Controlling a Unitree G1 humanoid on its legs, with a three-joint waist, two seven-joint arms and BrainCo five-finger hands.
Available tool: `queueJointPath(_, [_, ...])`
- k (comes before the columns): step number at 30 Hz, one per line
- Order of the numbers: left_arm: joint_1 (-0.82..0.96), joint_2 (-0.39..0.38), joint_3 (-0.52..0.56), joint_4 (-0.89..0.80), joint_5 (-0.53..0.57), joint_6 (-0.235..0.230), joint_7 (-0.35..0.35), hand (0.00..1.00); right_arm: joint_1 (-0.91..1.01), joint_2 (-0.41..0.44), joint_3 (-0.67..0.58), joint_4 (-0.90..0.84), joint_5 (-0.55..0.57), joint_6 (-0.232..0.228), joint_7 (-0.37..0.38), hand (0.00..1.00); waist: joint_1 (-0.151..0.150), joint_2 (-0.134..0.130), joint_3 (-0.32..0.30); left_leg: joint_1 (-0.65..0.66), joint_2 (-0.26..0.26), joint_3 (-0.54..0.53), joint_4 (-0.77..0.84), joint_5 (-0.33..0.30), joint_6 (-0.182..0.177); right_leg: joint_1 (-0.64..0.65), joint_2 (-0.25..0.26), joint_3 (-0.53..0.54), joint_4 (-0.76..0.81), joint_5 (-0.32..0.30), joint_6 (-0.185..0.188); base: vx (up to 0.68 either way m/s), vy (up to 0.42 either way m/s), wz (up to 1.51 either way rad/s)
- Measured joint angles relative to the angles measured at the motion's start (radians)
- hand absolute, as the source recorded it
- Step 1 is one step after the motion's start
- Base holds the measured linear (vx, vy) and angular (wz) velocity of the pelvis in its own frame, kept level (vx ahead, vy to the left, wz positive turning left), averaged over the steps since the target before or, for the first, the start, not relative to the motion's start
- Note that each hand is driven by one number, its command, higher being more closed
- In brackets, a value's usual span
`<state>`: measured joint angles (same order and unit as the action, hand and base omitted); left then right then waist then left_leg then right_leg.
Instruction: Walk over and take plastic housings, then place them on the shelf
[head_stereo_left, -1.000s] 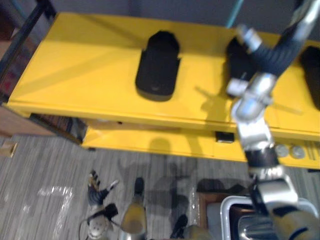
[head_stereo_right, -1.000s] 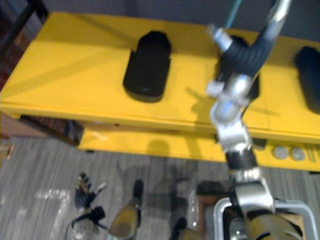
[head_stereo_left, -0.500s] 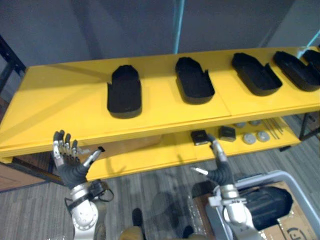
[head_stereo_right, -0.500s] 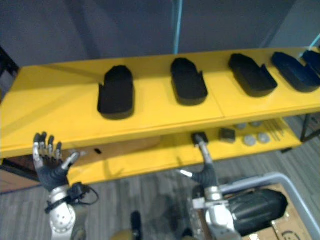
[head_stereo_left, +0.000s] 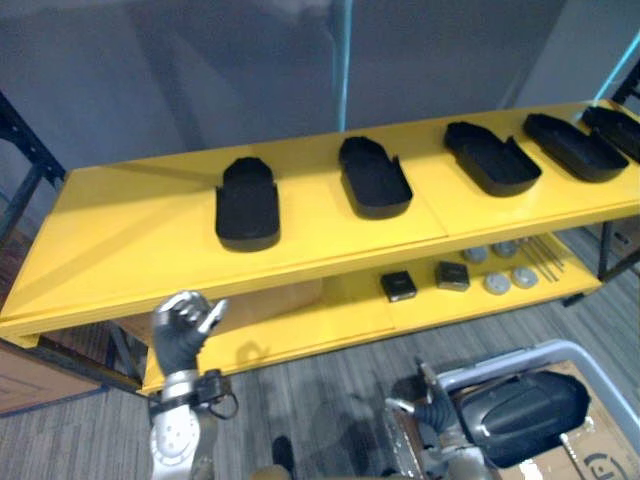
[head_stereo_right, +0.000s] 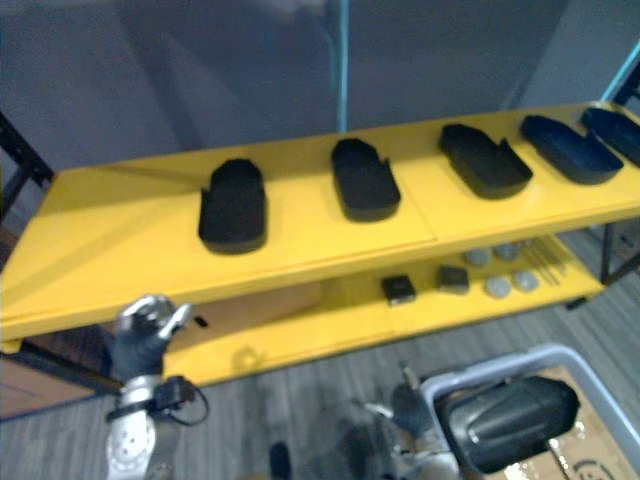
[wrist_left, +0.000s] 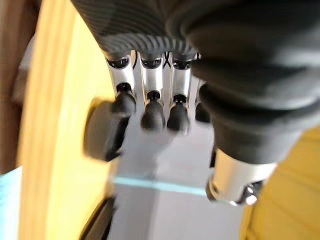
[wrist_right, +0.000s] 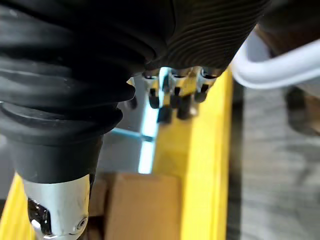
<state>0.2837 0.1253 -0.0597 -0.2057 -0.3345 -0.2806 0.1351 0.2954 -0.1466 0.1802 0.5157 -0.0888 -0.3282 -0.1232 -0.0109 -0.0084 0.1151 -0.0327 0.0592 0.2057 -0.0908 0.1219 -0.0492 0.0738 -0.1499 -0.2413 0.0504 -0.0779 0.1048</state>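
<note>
5 housings (head_stereo_left: 373, 180) line the shelf (head_stereo_left: 130, 230), probably spaced for more; left hand (head_stereo_left: 183, 325) curled empty, right hand (head_stereo_left: 432, 408) low by the bin (head_stereo_left: 505, 360), grip unclear.

The right hand (wrist_right: 200, 40) — fingers (wrist_right: 172, 91) relaxed, empty — faces a yellow shelf (wrist_right: 207, 165) and brown box (wrist_right: 142, 205).

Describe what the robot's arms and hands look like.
Both the left hand and the right hand have silver fingers with dark tips and a black ribbed cover over back and wrist. The left forearm is silver-grey metal.
</note>
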Motion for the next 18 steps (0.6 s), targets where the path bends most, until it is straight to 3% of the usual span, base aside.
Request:
queueJointPath(2, [-0.034,0.021,-0.002,0.040,-0.011,0.047,0.001,1.00,-0.005,0.016,0.000,0.044,0.006,0.011,0.015,0.00,-0.004,-0.011,-0.006,0.000,-0.001,0.005,0.000,-0.001,0.000,-0.001,0.000,0.004,-0.001,-0.001,0.000,0.02,-0.001,-0.02])
queueJointPath(8, [-0.123,0.059,0.003,0.096,-0.009,0.110,0.025,1.00,0.001,0.043,-0.001,0.091,0.007,0.030,0.022,0.00,-0.008,-0.030,-0.013,0.011,-0.006,0.032,0.000,-0.009,-0.002,-0.001,-0.004,0.032,-0.006,0.003,-0.006,0.07,0.003,-0.12])
queueJointPath(18, [-0.372,0.156,0.083,0.232,0.028,0.152,0.141,1.00,-0.036,0.047,0.000,0.125,0.030,0.044,0.035,0.00,-0.034,-0.048,0.031,0.015,0.015,0.076,0.000,-0.020,-0.012,-0.020,0.015,0.072,-0.007,0.006,-0.021,0.03,-0.013,-0.11])
